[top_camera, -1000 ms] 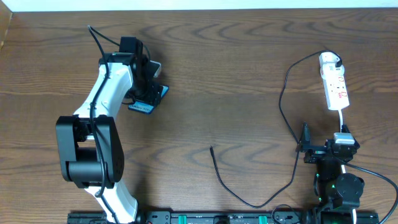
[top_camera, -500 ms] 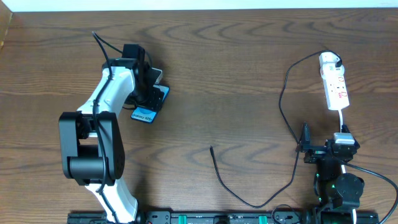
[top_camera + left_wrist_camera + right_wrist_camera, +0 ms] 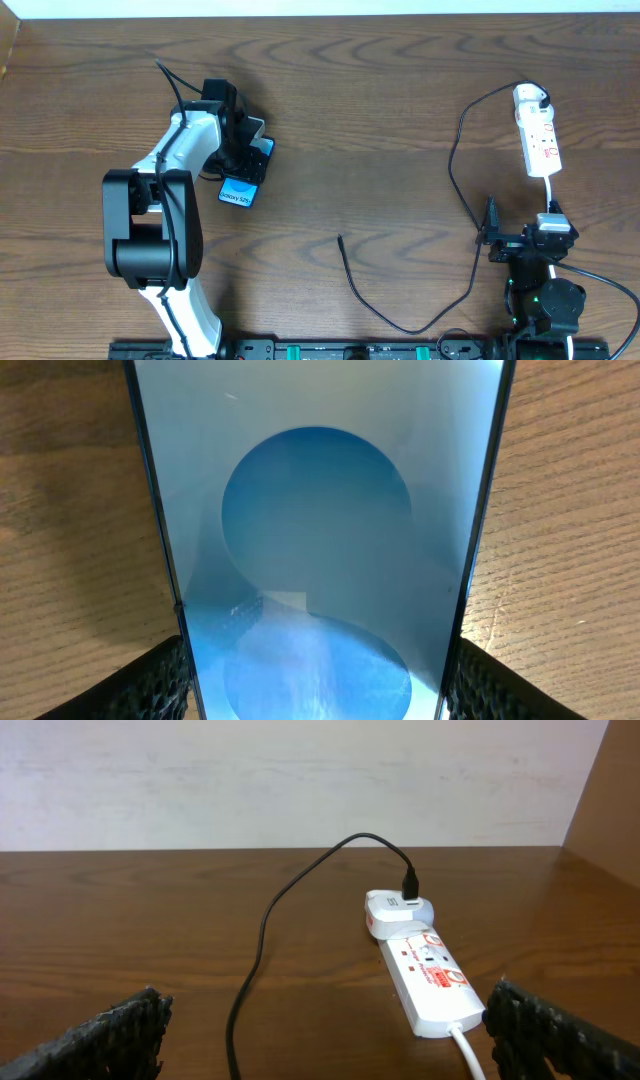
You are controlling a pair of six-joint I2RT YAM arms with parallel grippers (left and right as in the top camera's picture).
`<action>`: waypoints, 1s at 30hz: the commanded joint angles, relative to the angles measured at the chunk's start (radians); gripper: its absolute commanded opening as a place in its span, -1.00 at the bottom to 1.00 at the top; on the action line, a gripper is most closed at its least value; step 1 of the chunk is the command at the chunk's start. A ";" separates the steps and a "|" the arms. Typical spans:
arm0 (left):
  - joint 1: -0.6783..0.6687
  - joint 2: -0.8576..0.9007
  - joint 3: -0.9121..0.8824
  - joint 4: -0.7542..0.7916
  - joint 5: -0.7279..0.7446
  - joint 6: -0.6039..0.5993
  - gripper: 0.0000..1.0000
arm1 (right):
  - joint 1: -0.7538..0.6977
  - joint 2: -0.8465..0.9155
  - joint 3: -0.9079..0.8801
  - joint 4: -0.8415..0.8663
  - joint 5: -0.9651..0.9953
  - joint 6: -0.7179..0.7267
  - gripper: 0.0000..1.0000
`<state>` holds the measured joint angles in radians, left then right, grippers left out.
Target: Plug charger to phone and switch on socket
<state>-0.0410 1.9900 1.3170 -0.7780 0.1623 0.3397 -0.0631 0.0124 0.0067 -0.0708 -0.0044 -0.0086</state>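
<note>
While the right hand (image 3: 325, 1038) gapes wide, the left hand (image 3: 243, 153) pinches the glossy rectangular phone (image 3: 316, 510).

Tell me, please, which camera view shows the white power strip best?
The right wrist view: the power strip lies close, its red markings and the white plug block with the black cable plugged in all clear. The overhead view shows it small, from above. The left wrist view shows none of it, only the phone.
</note>
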 commanded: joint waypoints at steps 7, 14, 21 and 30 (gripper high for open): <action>0.004 0.043 -0.004 0.002 0.021 -0.019 -0.76 | 0.005 0.000 -0.001 -0.004 -0.002 -0.008 0.99; 0.004 0.049 -0.023 0.021 0.016 -0.019 -0.85 | 0.005 0.000 -0.001 -0.004 -0.002 -0.008 0.99; 0.004 0.049 -0.044 0.040 0.009 -0.019 -0.85 | 0.005 0.000 -0.001 -0.004 -0.002 -0.008 0.99; 0.004 0.051 -0.074 0.082 -0.006 -0.019 -0.85 | 0.005 0.000 -0.001 -0.004 -0.002 -0.008 0.99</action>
<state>-0.0410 1.9869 1.2968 -0.7013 0.1513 0.3328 -0.0631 0.0124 0.0067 -0.0708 -0.0044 -0.0086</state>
